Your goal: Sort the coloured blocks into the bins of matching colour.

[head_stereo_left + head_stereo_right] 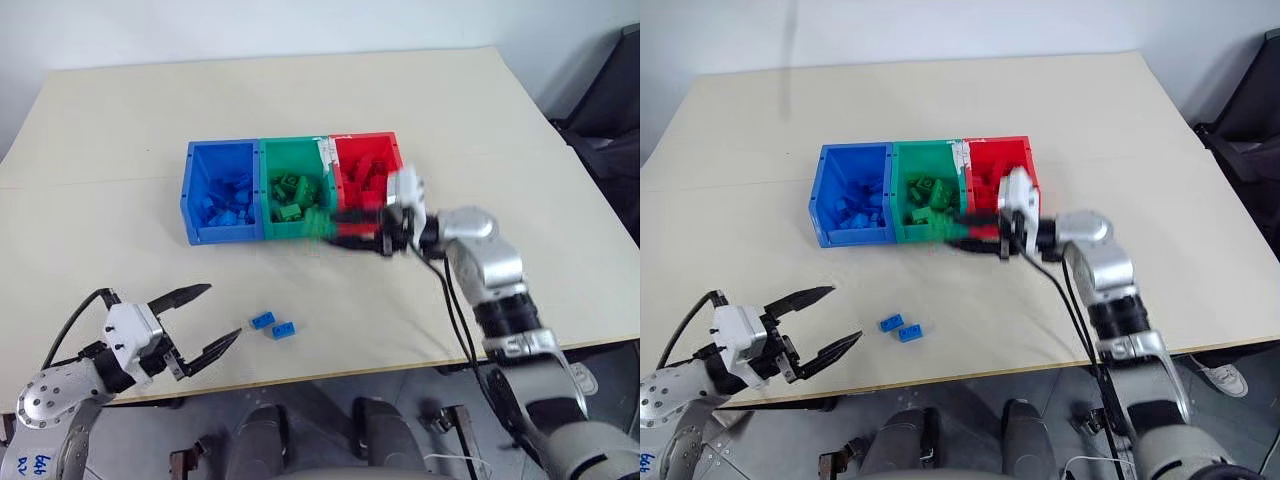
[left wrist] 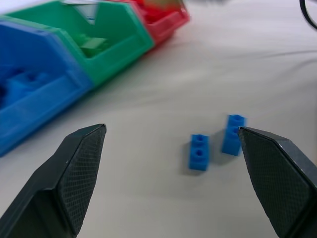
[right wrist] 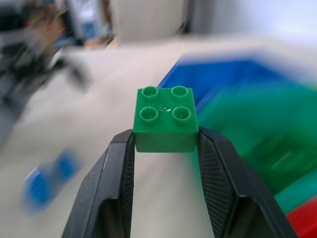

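My right gripper is shut on a green block, held in the air just in front of the green bin. The three bins stand in a joined row mid-table: the blue bin on the left, the green in the middle, the red bin on the right. Each holds several blocks of its own colour. Two blue blocks lie side by side near the table's front edge. My left gripper stands open just left of them, with nothing between its fingers.
The beige table stretches wide around the bins. Its front edge runs just below the blue blocks. A dark chair or bag stands beyond the table's right side.
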You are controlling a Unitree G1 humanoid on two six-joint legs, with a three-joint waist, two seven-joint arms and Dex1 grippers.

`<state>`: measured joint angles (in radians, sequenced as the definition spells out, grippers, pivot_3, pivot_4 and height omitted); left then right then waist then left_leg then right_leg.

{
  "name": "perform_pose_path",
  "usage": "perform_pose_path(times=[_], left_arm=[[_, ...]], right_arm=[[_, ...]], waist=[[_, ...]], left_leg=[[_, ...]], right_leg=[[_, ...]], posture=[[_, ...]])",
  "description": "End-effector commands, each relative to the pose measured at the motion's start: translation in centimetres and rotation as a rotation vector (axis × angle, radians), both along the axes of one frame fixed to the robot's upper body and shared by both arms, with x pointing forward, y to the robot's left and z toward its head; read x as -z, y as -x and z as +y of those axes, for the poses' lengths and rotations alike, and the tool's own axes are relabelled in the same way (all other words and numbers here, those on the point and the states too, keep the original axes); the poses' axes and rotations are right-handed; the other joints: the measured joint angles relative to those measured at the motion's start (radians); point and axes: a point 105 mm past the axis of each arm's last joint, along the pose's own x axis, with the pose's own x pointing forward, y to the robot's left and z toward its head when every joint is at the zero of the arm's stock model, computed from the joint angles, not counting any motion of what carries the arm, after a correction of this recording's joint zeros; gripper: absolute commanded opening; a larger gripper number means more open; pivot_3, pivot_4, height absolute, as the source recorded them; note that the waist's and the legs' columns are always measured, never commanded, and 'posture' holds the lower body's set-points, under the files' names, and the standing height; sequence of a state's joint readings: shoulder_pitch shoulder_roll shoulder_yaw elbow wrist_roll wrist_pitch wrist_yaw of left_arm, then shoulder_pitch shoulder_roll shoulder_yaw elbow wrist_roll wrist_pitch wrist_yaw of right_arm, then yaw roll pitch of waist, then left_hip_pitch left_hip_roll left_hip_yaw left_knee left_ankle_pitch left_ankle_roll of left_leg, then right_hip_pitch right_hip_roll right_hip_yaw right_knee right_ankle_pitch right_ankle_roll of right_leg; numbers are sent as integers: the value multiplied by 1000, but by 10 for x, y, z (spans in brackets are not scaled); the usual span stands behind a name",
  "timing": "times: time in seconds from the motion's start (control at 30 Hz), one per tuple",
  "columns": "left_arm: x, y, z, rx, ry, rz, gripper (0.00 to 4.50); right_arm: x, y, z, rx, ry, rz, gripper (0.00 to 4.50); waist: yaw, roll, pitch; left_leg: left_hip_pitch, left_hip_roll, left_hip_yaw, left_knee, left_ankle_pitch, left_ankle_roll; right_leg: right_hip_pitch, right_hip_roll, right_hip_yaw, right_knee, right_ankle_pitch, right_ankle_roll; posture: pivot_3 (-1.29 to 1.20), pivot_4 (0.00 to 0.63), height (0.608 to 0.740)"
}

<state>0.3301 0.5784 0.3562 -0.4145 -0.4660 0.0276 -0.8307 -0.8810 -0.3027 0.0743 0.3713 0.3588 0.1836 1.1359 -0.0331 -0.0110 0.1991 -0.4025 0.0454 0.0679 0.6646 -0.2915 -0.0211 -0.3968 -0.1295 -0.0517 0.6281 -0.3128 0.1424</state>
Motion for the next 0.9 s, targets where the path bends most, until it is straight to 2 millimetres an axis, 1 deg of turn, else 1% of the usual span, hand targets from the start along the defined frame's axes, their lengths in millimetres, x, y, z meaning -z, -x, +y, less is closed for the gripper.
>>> perform_pose_path(times=[0.03,0.07,0.17,0.23,0.27,0.3,0.33,0.4,0.43,0.47,0.57,0.6,0.63,0.7,0.73,0.8,0.87,0.9], left_arm=[[-8,0,4,-43,21,-37,4500],[-8,0,4,-50,26,-41,4500],[-10,-3,3,-62,35,-49,4500],[-12,-4,2,-62,39,-54,4500],[-13,-4,1,-62,41,-56,4500],[-13,-4,0,-61,42,-57,4500],[-13,-3,0,-59,44,-55,4500],[-13,-3,-1,-55,50,-51,4500],[-13,-3,0,-52,51,-46,4500],[-12,-3,0,-52,50,-43,4500],[-11,-4,5,-50,45,-33,4500],[-11,-4,6,-46,46,-26,4500],[-10,-5,10,-46,47,-9,4500],[-8,-5,17,-50,48,23,4500],[-6,-4,21,-51,52,38,4500],[2,0,39,-74,12,86,4500],[6,3,51,-91,-16,105,4500],[8,7,63,-105,-50,111,4500]], right_arm=[[-17,-30,4,163,-53,-41,1429],[-19,-37,8,194,-45,-58,1429],[-15,-55,17,275,8,-68,1429],[-11,-61,18,293,23,-60,2147],[-8,-59,19,268,41,-55,2495],[-7,-58,20,249,51,-58,2720],[-9,-57,20,238,43,-69,3163],[-10,-51,17,192,35,-73,3749],[-10,-44,13,148,41,-88,4177],[-8,-37,10,96,49,-92,4443],[-2,-9,-12,-44,49,-109,4479],[2,0,-21,-84,50,-106,4479],[9,12,-37,-122,59,-105,4479],[19,32,-57,-179,75,-98,4479],[23,38,-64,-186,79,-90,4479],[32,51,-87,-163,93,-66,4479],[34,60,-98,-153,93,-62,4479],[38,66,-106,-155,109,-84,4479]], waist=[[-1,0,0],[-2,0,0],[0,0,0],[0,0,0],[0,0,0],[-1,0,0],[-2,0,0],[-3,0,0],[-4,0,0],[-4,0,0],[6,0,0],[8,0,0],[8,0,0],[8,0,0],[8,0,0],[6,0,0],[-1,0,0],[-4,0,0]], left_leg=[[0,0,0,0,0,0],[0,0,1,0,0,0],[-1,0,1,-1,0,0],[-2,0,1,-1,-1,1],[-2,-1,1,-1,-1,1],[-2,-1,1,-1,-1,1],[-2,0,2,-1,-1,1],[-2,0,2,-1,-1,1],[-2,0,2,-1,-1,1],[-2,0,2,-1,-1,1],[-2,0,2,-1,-2,1],[-2,0,2,-1,-2,2],[-3,0,2,-1,-2,2],[-3,-1,2,-1,-3,3],[-2,-1,2,0,-3,3],[-2,0,3,-1,-3,3],[-1,1,4,-1,-4,2],[0,1,5,-1,-4,2]], right_leg=[[0,0,0,0,0,0],[-1,0,0,0,0,0],[-1,0,0,0,0,0],[-1,-1,0,-1,0,0],[-1,-1,0,-1,0,0],[-1,-1,0,-1,0,0],[-1,0,0,-1,0,0],[-1,0,0,-1,0,0],[-2,0,0,-1,0,0],[-2,0,0,-1,0,0],[-1,0,-1,-1,0,0],[-1,-1,-1,-2,0,0],[-1,-1,-1,-2,0,0],[-1,-1,-1,-2,0,0],[0,-1,-1,-2,0,0],[0,-1,-1,-2,0,0],[0,1,-2,-3,0,0],[-1,1,-2,-3,0,0]], posture=[[0,150,740],[0,150,740],[0,150,740],[0,150,740],[0,150,740],[0,150,740],[0,150,740],[0,150,740],[0,150,740],[0,150,740],[0,150,740],[0,150,740],[0,150,740],[0,150,740],[0,150,740],[0,150,740],[0,150,740],[0,150,740]])
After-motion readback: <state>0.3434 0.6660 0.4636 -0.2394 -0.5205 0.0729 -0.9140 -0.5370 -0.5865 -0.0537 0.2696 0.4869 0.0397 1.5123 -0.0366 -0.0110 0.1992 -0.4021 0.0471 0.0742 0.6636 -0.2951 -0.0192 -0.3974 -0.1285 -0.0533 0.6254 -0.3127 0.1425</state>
